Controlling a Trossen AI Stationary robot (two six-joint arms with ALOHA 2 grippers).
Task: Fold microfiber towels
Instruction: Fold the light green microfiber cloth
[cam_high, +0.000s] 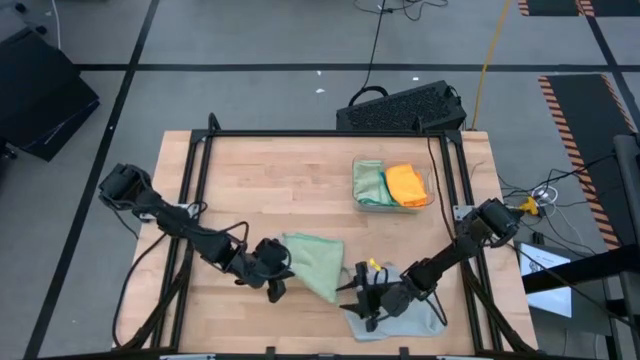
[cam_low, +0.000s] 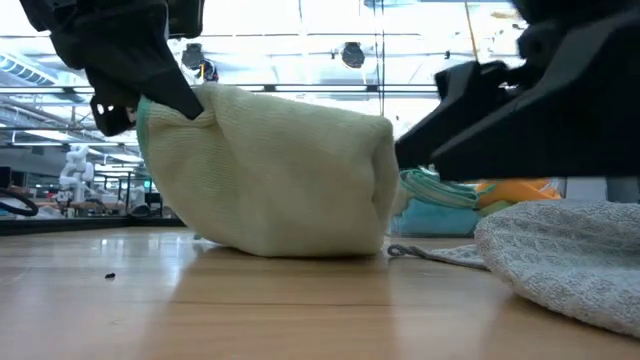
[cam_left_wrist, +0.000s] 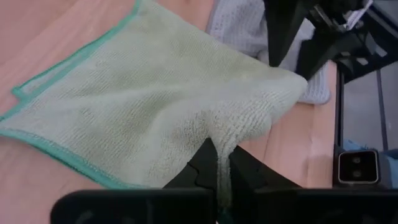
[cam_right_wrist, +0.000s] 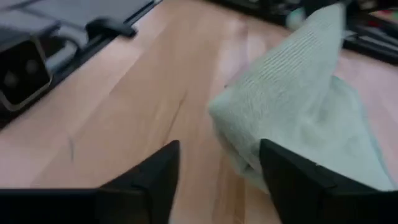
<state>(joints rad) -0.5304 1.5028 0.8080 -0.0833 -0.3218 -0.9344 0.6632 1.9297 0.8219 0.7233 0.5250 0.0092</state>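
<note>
A pale sage green towel (cam_high: 315, 262) with a teal hem lies near the table's front middle, and its left side is raised. My left gripper (cam_high: 277, 274) is shut on that raised side; it also shows in the low view (cam_low: 150, 100). My right gripper (cam_high: 365, 295) is open and empty. It hovers over a light grey towel (cam_high: 395, 318) lying at the front right, just right of the green towel's folded end (cam_right_wrist: 298, 106). Green and orange towels (cam_high: 392, 184) lie in a clear tray. My left gripper pinches a bunched part of the green towel's left side (cam_left_wrist: 219, 146) between its two fingers. One layer or several, I cannot tell. The fingers come from the table's left, slanting down. The held part is lifted and the towel sags from it, its far and right parts (cam_low: 290, 240) resting on the table.
The clear tray (cam_high: 358, 200) stands at the back right. A black case (cam_high: 400, 105) lies beyond the table's far edge. A dark metal frame (cam_high: 195, 160) runs along the table's sides. Bare wood lies at the back left.
</note>
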